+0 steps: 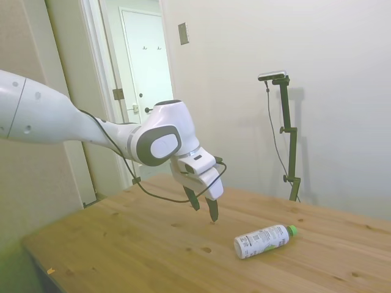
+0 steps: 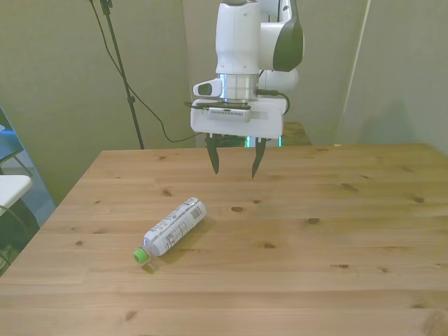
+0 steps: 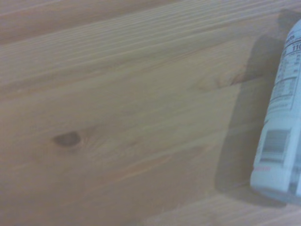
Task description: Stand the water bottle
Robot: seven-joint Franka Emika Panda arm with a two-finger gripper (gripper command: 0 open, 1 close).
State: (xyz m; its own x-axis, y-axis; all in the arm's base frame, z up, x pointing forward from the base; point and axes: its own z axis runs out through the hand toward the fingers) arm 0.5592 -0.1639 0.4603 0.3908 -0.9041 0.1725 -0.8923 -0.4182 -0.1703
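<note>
Front view: water bottle [image 2: 173,229] lies flat, label print too small to read; claw [image 2: 236,166] hangs apart above table [image 2: 336,231].

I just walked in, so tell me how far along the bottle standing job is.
Nothing looks done yet: the water bottle lies on its side on the table. In hand, only the approach: the gripper hangs open above the wood, apart from the bottle and holding nothing. Left: grasp it, tip it upright and let go.

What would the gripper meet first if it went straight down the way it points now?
Probably bare table. The open gripper points down at wood; the water bottle lies flat off to the front view's left, apparently outside that line.
</note>
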